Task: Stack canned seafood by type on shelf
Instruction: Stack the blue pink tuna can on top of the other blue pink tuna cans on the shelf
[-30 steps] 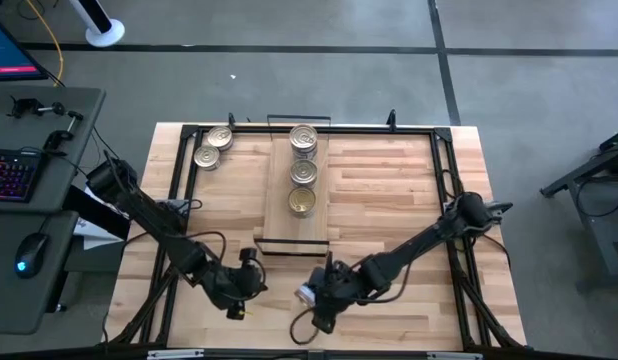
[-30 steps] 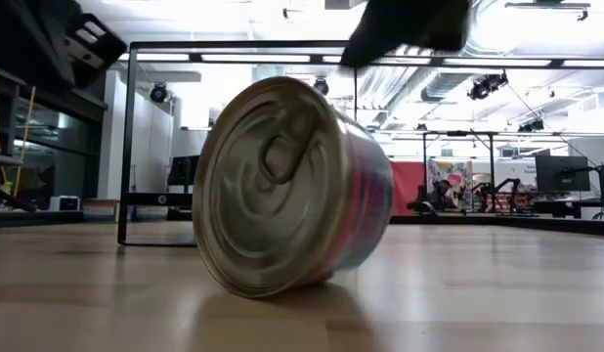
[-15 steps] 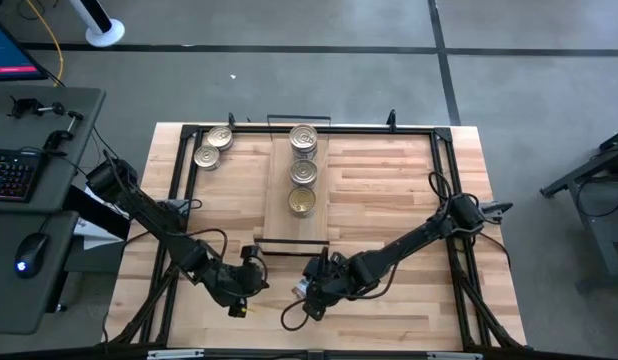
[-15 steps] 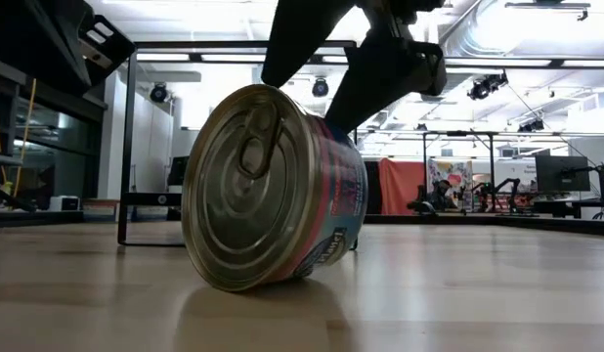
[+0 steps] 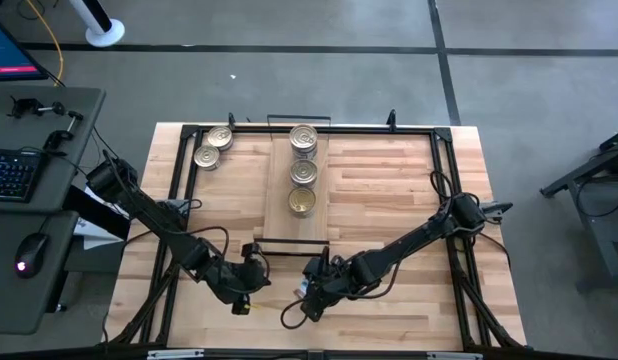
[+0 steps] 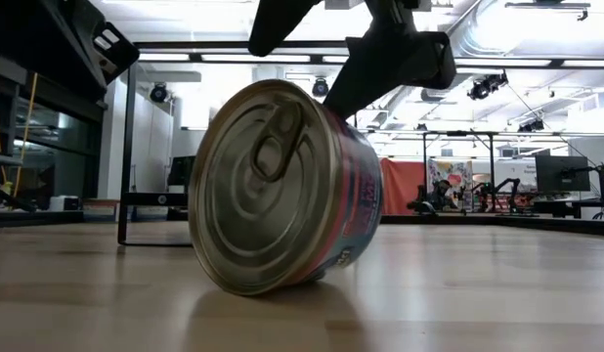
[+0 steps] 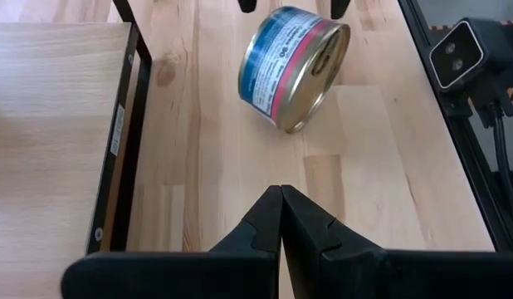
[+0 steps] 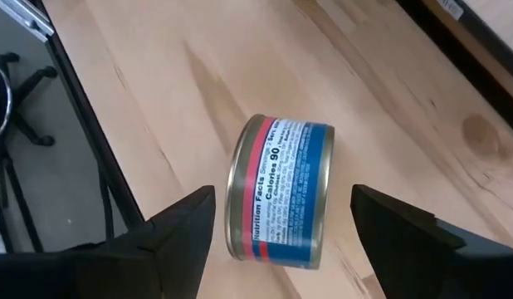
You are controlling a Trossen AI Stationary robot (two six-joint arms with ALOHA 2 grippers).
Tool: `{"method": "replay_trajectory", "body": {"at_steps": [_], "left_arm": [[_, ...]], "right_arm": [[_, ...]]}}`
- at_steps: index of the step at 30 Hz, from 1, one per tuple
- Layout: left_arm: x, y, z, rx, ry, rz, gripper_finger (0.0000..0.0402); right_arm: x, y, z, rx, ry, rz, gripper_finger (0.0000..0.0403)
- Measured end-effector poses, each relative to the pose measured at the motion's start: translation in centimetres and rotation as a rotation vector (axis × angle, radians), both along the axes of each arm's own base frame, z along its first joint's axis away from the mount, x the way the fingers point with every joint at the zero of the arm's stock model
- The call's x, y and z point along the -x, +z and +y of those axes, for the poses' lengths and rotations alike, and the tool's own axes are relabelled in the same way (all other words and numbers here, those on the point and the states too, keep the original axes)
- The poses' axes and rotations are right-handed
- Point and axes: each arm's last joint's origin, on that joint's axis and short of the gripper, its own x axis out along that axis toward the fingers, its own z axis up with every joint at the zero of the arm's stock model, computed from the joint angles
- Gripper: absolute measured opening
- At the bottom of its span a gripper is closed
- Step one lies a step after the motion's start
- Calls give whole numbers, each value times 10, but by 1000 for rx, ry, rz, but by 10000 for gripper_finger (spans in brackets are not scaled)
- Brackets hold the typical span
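One tin of canned seafood (image 5: 305, 291) lies on its side near the table's front edge, its blue and pink label wall (image 8: 281, 199) on the wood and its pull-tab lid (image 6: 268, 186) facing the near edge. My right gripper (image 8: 282, 194) hangs open just above it, one finger on each side, slanting down. My left gripper (image 7: 280, 195) is shut, to the tin's left and pointing at it (image 7: 294, 66). The shelf (image 5: 301, 225) runs from mid-table to the far edge and bears four tins (image 5: 303, 172).
Two more tins (image 5: 213, 147) stand at the far left corner of the table. The shelf's black end frame (image 6: 126, 147) rises behind the lying tin, and the shelf's board (image 7: 49, 124) lies beside my left gripper. A low-view camera (image 7: 464, 54) sits at the front edge.
My right gripper has gone a little toward the table's left and down over the tin, rolling its wrist, so both fingers now show above the tin in the low view. The tin has rocked on its side, turning about so the pull tab points differently.
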Motion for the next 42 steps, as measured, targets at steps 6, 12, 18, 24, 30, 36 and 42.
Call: {"method": "replay_trajectory", "body": {"at_steps": [6, 12, 18, 24, 30, 36, 42], "left_arm": [[-1, 0, 1, 7, 10, 1, 0], [-1, 0, 1, 31, 34, 4, 0], [-1, 0, 1, 44, 48, 5, 0], [-1, 0, 1, 82, 87, 10, 0], [-1, 0, 1, 91, 97, 11, 0], [-1, 0, 2, 90, 101, 9, 0], [-2, 0, 2, 87, 106, 8, 0]], "right_arm": [[-2, 0, -2, -8, -8, -6, 272], [-5, 0, -8, -49, 120, 25, 274], [0, -1, -3, 16, 103, 21, 315], [2, -1, 2, 1, 81, 30, 341], [7, -2, 11, 34, 51, 4, 342], [5, -2, 7, 77, 1, -18, 342], [3, -9, 9, 103, 36, -12, 342]]}}
